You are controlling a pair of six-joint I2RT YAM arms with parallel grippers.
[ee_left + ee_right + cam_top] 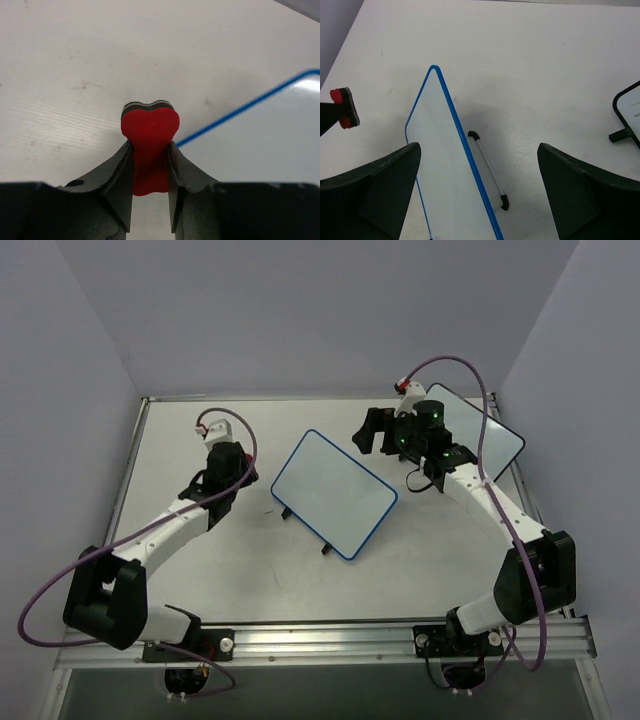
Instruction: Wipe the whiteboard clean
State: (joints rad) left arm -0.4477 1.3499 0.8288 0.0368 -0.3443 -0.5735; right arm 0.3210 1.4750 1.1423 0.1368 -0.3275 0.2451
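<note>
Whiteboard, rectangular, blue-framed (333, 493), stands mid-worktop, tilted back on its stand, long edges running diagonally. Right wrist view: one support leg, a thin white rod with black end caps (488, 170), lies on the white worktop (200, 570) just behind the board's blue edge.

Left gripper (150, 150): pinching a red foam eraser with a dark felt layer (149, 131), fingers pressed against its narrow waist on both sides. Felt face points away from the wrist camera. Eraser is near the board's left edge, apart from it, not on the writing surface. Contact with the worktop: none.

Right gripper (477, 150): fingers spread wide, holding nothing, hovering over the far right side of the blue-framed board.

Second whiteboard, black-framed (490, 435), stands at the far right of the worktop behind the right arm, well apart from the eraser.
</note>
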